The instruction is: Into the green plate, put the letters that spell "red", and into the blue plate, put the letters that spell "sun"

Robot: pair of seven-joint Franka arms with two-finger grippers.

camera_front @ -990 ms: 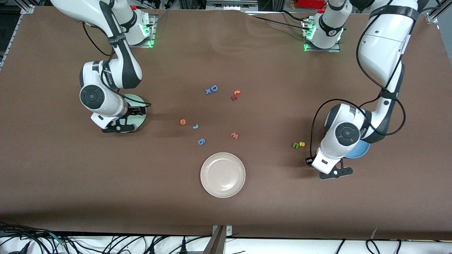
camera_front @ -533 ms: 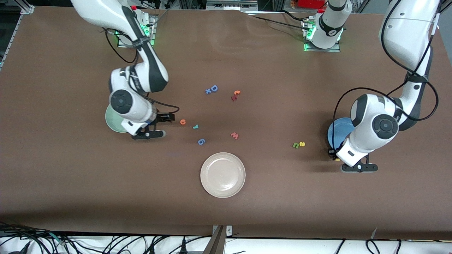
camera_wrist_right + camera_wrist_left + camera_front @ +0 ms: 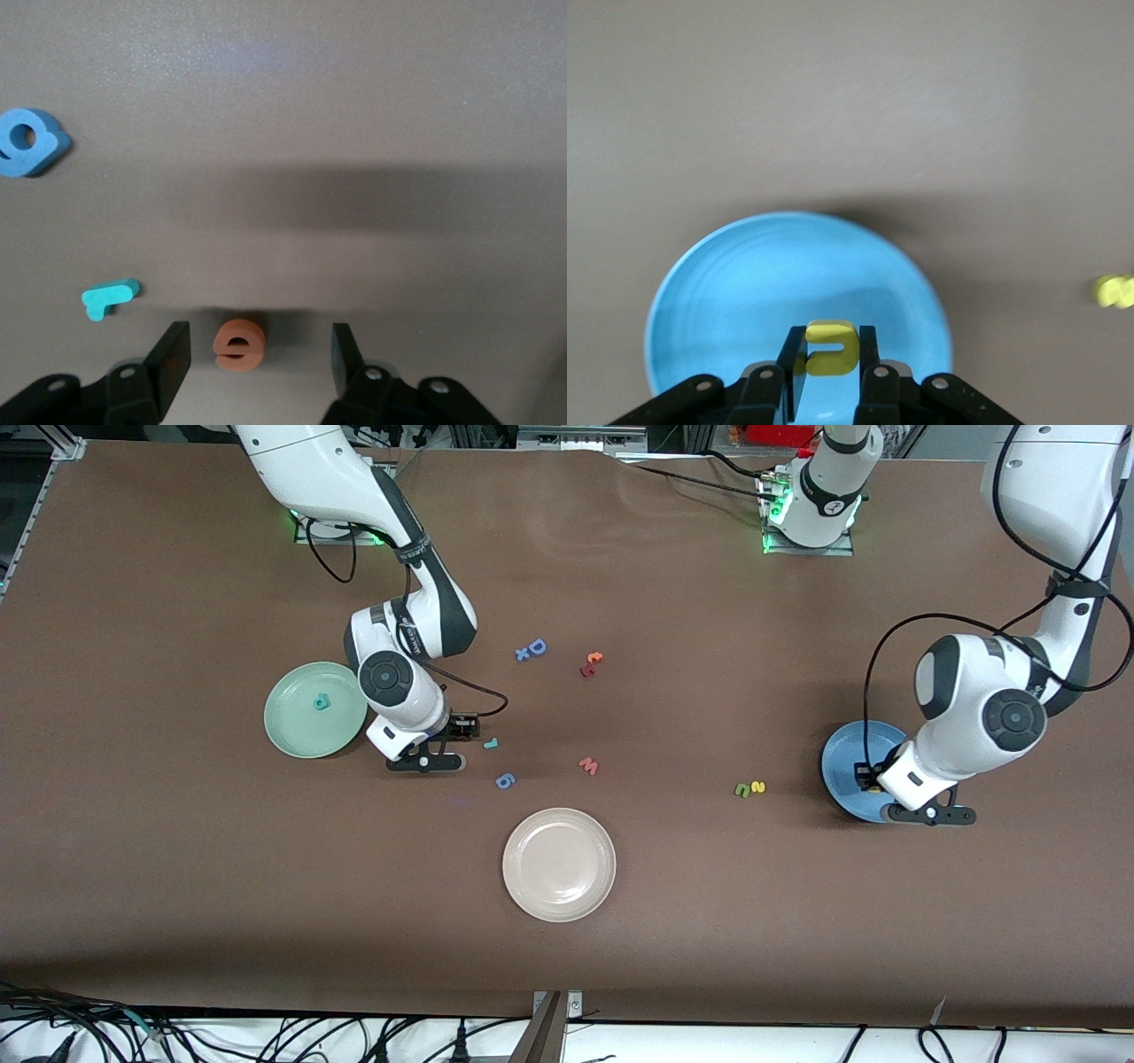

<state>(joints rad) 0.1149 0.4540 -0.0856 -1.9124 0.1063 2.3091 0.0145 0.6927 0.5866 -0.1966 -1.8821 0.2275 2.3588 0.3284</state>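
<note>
Sorting underway: left tool [image 3: 829, 376] clamps yellow "s" [image 3: 830, 346] over blue plate [image 3: 846, 762], lower right; release is next. Right tool [image 3: 259, 359], fingers spread, straddles orange "e" [image 3: 239, 343] at centre-left; it must close, then carry to green plate [image 3: 301, 726].

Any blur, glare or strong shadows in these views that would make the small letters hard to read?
Front view: even light, soft shadows under both arms, letters tiny but distinct. Left wrist view: the yellow letter held in the left gripper over the blue plate is crisp; a yellow blob at the frame's edge is smeared. Right wrist view: a broad dark shadow band above the orange "e", faint sheen on the table; letters sharp.
</note>
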